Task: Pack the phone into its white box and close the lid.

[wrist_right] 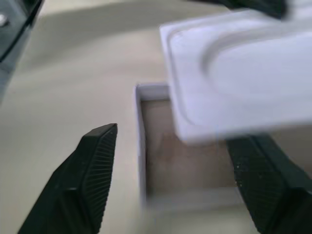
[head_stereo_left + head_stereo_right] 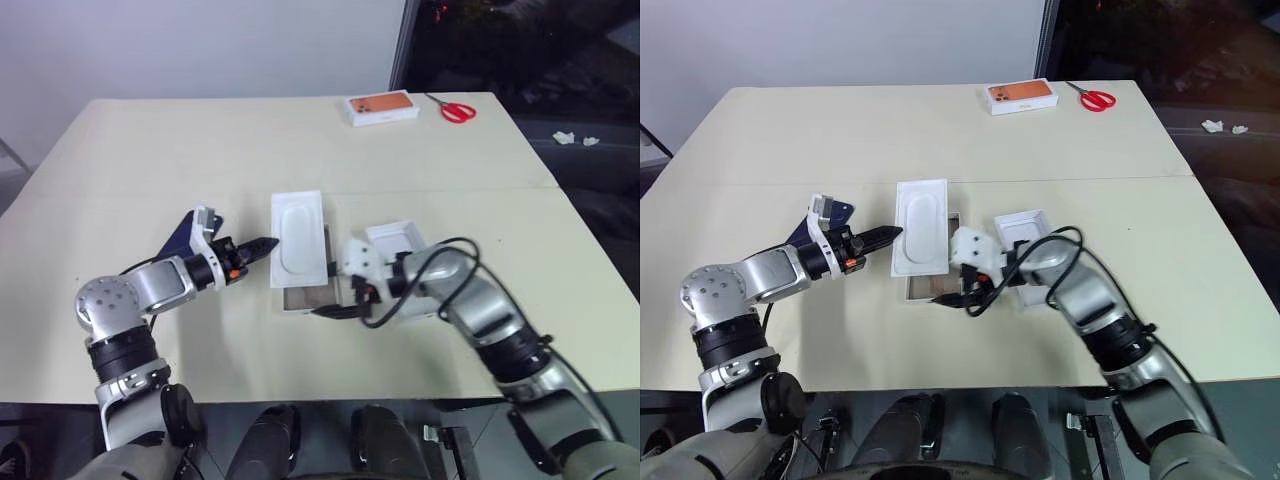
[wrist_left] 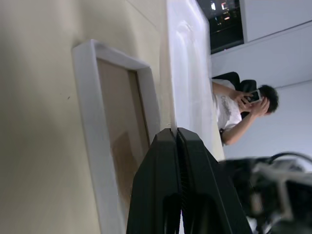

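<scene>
Seemingly placing the white insert (image 2: 297, 238) into the white box (image 2: 308, 297): right gripper (image 1: 175, 180) gapes, left gripper (image 2: 262, 245) pinching the insert; release next.

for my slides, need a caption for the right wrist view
Open right tool poised over the white box, with the white insert held above it.

Office or lab, beige worktable (image 2: 200, 150), scissors (image 2: 458, 110)

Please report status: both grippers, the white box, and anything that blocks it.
Left gripper shut, at insert. Right gripper open, empty. White box half covered by insert.
</scene>
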`<state>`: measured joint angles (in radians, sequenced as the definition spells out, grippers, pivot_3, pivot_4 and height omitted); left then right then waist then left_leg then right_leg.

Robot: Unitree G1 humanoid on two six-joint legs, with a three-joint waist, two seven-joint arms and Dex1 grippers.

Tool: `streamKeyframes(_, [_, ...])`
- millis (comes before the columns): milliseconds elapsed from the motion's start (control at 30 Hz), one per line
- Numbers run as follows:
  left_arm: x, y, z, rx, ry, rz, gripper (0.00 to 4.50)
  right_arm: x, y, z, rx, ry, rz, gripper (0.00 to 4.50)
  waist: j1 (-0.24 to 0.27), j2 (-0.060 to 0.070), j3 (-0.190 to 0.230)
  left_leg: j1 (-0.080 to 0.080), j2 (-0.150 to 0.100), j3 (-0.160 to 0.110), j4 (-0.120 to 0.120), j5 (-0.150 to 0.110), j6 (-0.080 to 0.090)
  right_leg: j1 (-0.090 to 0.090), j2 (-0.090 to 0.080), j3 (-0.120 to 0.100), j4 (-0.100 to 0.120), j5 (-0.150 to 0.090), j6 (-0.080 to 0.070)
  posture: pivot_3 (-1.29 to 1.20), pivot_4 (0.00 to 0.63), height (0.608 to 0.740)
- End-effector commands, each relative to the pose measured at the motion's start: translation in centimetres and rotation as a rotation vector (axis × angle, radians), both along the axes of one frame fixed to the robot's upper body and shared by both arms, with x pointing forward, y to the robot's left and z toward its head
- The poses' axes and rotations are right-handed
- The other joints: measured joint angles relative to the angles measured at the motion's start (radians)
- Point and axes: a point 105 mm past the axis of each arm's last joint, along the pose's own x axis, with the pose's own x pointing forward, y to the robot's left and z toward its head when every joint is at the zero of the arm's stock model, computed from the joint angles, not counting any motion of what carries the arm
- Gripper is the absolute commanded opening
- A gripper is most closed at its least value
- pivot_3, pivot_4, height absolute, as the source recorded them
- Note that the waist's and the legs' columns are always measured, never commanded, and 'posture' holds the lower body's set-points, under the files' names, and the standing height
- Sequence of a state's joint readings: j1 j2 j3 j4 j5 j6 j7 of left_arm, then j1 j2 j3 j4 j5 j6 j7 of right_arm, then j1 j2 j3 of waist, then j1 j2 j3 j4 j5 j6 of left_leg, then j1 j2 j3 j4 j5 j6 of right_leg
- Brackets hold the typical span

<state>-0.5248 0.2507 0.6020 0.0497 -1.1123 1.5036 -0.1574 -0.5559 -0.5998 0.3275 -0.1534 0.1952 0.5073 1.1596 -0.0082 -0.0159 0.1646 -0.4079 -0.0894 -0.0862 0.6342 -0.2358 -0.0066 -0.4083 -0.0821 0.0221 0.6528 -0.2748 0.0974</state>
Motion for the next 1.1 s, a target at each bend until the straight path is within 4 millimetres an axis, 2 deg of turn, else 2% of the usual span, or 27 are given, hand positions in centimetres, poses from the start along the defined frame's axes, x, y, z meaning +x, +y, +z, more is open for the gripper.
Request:
streamKeyframes(33, [-0.5,-0.8,-0.1,0.031,-0.013,-0.009,0.0,0.3,-2.5,0.6,-0.012,-0.016,-0.052,3.64,0.001,0.0,0.0,0.0,0.0,0.0,0.0,0.0,0.001,0.0,0.0,0.0,0.0,0.0,0.0,0.0,0.15,0.74])
streamKeyframes(100, [-0.5,-1.0,-0.5,0.041,-0.005,0.008,0.0,0.9,-3.9,0.3,-0.035,-0.031,-0.106,3.64,0.0,0.0,0.0,0.0,0.0,0.0,0.0,0.0,0.001,0.0,0.0,0.0,0.0,0.0,0.0,0.0,0.15,0.74])
streamKeyframes(167, [-0.5,-1.1,-0.7,0.036,0.001,0.016,0.0,1.3,-4.2,0.3,-0.035,-0.051,-0.125,3.64,-0.005,0.0,0.0,0.0,0.001,0.0,0.0,0.0,0.001,0.0,0.0,0.001,0.0,0.0,0.0,0.0,0.15,0.74])
streamKeyframes(200, [-0.5,-1.2,-0.8,0.038,0.002,0.012,0.3,1.5,-4.1,0.6,-0.017,-0.056,-0.135,3.67,-0.007,0.0,0.0,0.0,0.001,0.001,0.0,0.0,0.001,-0.001,0.0,0.001,0.0,0.0,0.0,0.0,0.15,0.74])
streamKeyframes(267, [-0.6,-1.5,-0.9,0.04,0.009,0.001,0.97,1.9,-3.6,1.1,0.009,-0.071,-0.14,3.68,-0.007,0.0,0.0,0.0,0.002,0.001,-0.001,0.0,0.0,-0.001,0.001,0.001,0.0,0.0,0.0,0.0,0.15,0.74])
streamKeyframes(433, [-0.4,-1.4,-0.4,0.059,-0.011,-0.002,3.52,2.9,-3.1,1.6,0.036,-0.108,-0.161,3.68,-0.001,0.0,0.0,0.0,0.001,0.001,0.0,0.001,-0.001,-0.001,0.001,0.001,0.0,0.0,0.0,0.0,0.15,0.74])
streamKeyframes(500, [-0.4,-1.3,0.2,0.048,-0.029,-0.007,4.39,3.4,-3.0,1.7,0.048,-0.124,-0.172,3.68,0.0,-0.001,0.0,0.0,0.001,0.0,0.0,0.001,-0.001,0.0,0.0,0.0,0.0,0.0,0.0,0.0,0.15,0.74])
streamKeyframes(567, [-0.5,-1.1,0.9,0.051,-0.056,-0.009,4.46,3.9,-2.4,2.3,0.085,-0.137,-0.186,3.68,-0.002,-0.001,0.0,0.0,0.001,0.001,0.0,0.001,-0.002,0.0,0.0,0.0,0.0,0.0,0.0,0.0,0.15,0.74])
streamKeyframes(733, [-0.7,-0.3,1.5,0.146,-0.111,-0.009,4.46,5.0,1.0,5.4,0.261,-0.171,-0.201,3.68,-0.009,-0.001,0.001,0.0,0.001,0.001,-0.002,0.004,-0.007,-0.002,0.001,0.001,0.001,0.0,0.0,0.0,0.15,0.74])
streamKeyframes(833, [-0.8,0.4,2.5,0.226,-0.207,0.004,4.5,5.2,2.8,5.5,0.276,-0.185,-0.191,2.77,-0.007,-0.001,0.001,0.0,0.002,0.0,-0.003,0.004,-0.007,-0.002,0.001,0.001,0.001,0.0,0.0,0.0,0.15,0.74])
streamKeyframes(933, [-1.3,1.7,3.0,0.387,-0.365,-0.003,4.5,5.9,3.9,3.3,0.163,-0.258,-0.197,1.25,-0.008,-0.001,0.0,0.0,0.001,0.001,-0.003,0.004,-0.007,-0.002,0.001,0.001,0.001,0.0,0.0,0.0,0.15,0.74])
streamKeyframes(1000, [-1.5,2.6,3.0,0.46,-0.437,-0.006,4.5,6.5,4.3,2.7,0.149,-0.275,-0.207,0.15,-0.006,0.0,0.001,0.0,0.001,0.002,-0.003,0.004,-0.007,-0.002,0.001,0.002,0.001,0.0,-0.001,0.0,0.15,0.74])
streamKeyframes(1033, [-1.6,3.4,3.3,0.48,-0.504,0.02,4.5,6.8,4.8,2.3,0.147,-0.276,-0.217,0.07,-0.007,0.0,0.001,0.0,0.001,0.002,-0.003,0.004,-0.007,-0.003,0.001,0.002,0.0,0.0,-0.001,0.0,0.15,0.74])
streamKeyframes(1100, [-2.1,4.5,2.6,0.515,-0.52,-0.003,4.5,7.7,5.3,1.4,0.101,-0.301,-0.246,0.07,-0.009,0.0,0.001,0.0,0.001,0.002,-0.004,0.004,-0.007,-0.003,0.001,0.002,0.0,0.0,-0.001,0.0,0.15,0.74])
